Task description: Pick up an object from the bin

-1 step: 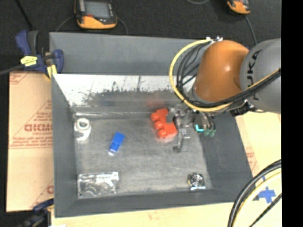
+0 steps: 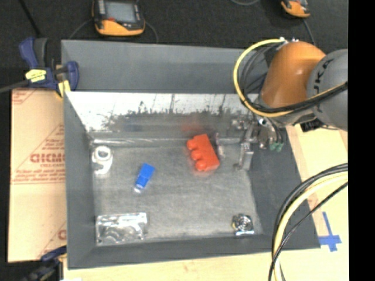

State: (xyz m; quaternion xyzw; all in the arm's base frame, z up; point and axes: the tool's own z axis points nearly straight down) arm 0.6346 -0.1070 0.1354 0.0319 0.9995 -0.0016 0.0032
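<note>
My gripper (image 2: 232, 153) is at the right side of the bin, close to the right wall, with its two fingers spread apart and nothing between them. A red-orange lumpy plastic block (image 2: 202, 153) lies on the bin floor just left of the left finger (image 2: 218, 147), touching it or nearly so. A small shiny metal round piece (image 2: 242, 223) lies in the front right corner, well below the gripper.
A small blue and white piece (image 2: 143, 177) lies left of centre. A white roll (image 2: 102, 160) sits near the left wall. A clear crinkled plastic packet (image 2: 121, 227) lies in the front left corner. The arm's orange cover and cables hang over the right rim.
</note>
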